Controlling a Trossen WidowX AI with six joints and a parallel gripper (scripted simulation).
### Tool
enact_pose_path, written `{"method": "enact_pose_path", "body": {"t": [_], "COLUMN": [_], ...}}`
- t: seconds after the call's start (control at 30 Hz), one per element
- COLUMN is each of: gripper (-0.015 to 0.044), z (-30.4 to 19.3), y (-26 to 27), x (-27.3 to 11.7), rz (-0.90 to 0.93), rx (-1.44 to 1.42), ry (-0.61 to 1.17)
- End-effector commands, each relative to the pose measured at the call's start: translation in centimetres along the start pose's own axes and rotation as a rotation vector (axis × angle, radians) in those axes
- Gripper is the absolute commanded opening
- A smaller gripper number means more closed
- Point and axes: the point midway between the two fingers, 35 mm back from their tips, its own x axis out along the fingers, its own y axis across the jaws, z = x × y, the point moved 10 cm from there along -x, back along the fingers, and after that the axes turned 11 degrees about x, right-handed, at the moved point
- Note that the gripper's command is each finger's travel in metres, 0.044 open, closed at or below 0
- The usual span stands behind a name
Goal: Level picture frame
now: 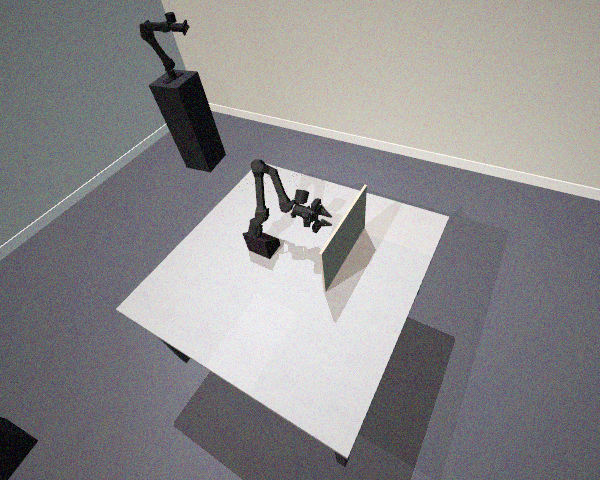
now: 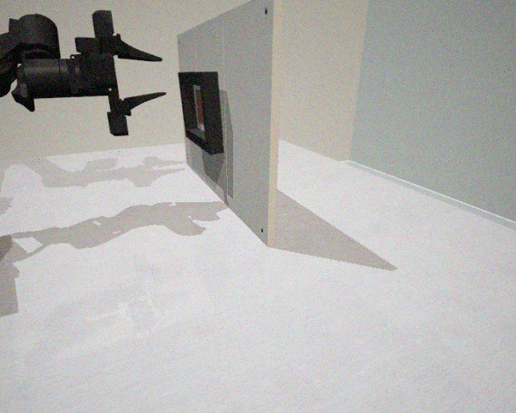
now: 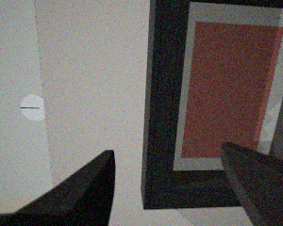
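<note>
The black picture frame (image 2: pixel 212 111) (image 3: pixel 162 94), with a red picture inside a grey border, hangs on the upright board (image 1: pixel 344 237) (image 2: pixel 249 111) (image 3: pixel 94 71). In the wrist view its sides lean slightly, top toward the right, so its left side looks a little high; the slanted view leaves this uncertain. My gripper (image 1: pixel 331 220) (image 2: pixel 163 76) (image 3: pixel 168 154) is open and empty. Its fingertips stand back from the board, clear of the frame, one above the other in the exterior view. The screw and the notched strip are hidden behind the frame.
The board stands on a white table (image 1: pixel 228 320) (image 2: pixel 205 333). In the wrist view, a pale disc with a dark line (image 3: pixel 32 107) lies left of the frame. A second arm (image 1: pixel 158 43) on a black pedestal (image 1: pixel 191 121) is beyond the table. Shadows cross the board and tabletop.
</note>
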Motion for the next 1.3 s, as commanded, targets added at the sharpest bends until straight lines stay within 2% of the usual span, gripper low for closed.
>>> {"method": "enact_pose_path", "body": {"t": [0.0,0.23,0.53,0.87,1.27], "gripper": [0.026,0.026,0.026,0.026,0.026], "z": [0.7,0.1,-1.2,-0.1,0.0], "y": [-0.4,0.0,2.0,3.5,3.6], "x": [-3.7,-4.0,-8.6,-13.7,-14.0], "rz": [0.001,-0.002,-0.001,-0.001,-0.001], "rx": [-0.071,-0.06,-0.07,-0.08,-0.081], "ry": [-0.009,-0.004,-0.007,-0.011,-0.011]}}
